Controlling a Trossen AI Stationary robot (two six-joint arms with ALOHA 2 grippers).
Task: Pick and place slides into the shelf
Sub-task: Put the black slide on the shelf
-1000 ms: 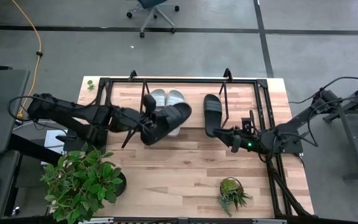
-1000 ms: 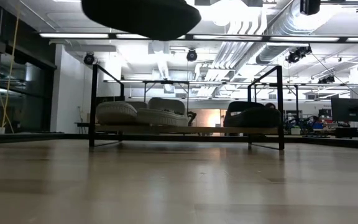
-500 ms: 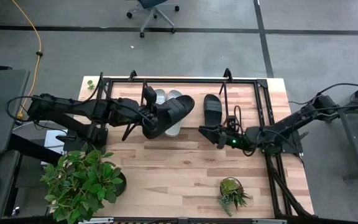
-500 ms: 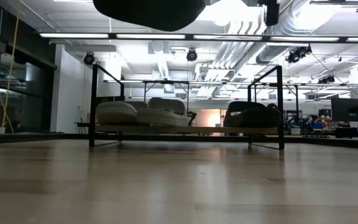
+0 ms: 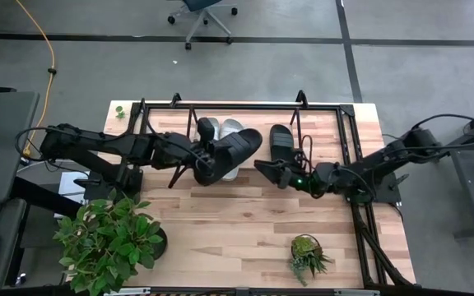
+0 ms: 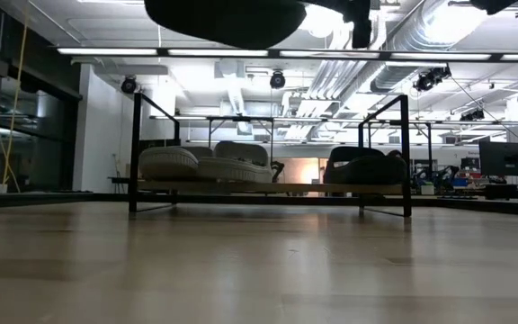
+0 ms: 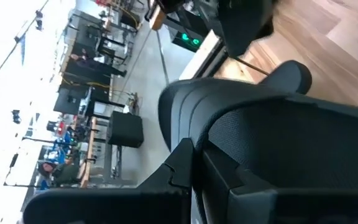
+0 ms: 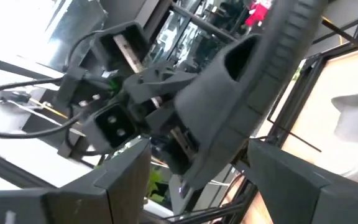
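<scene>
Four slides: two grey and one black are in the shelf; one black is in the air.
Left gripper: clamped tight on the carried black slide, held above the table near the shelf's middle.
Right gripper: fingers spread wide, holding nothing, just beside the toe end of the carried slide.
Shelf: black tube rack on a wood base, at the far side of the table.
Shelf contents, left part: grey pair, side by side, partly covered from above by the carried slide.
Shelf contents, right part: stored black slide, with a free place next to it.
Risk 1: both grippers work close together; a collision could knock the slide loose.
Risk 2: the carried slide hangs over the grey pair; a low descent could land on them.
Risk 3: the top rail may catch the slide.
Unclear: whether the right gripper's fingers straddle the slide cannot be told from the wrist view.
</scene>
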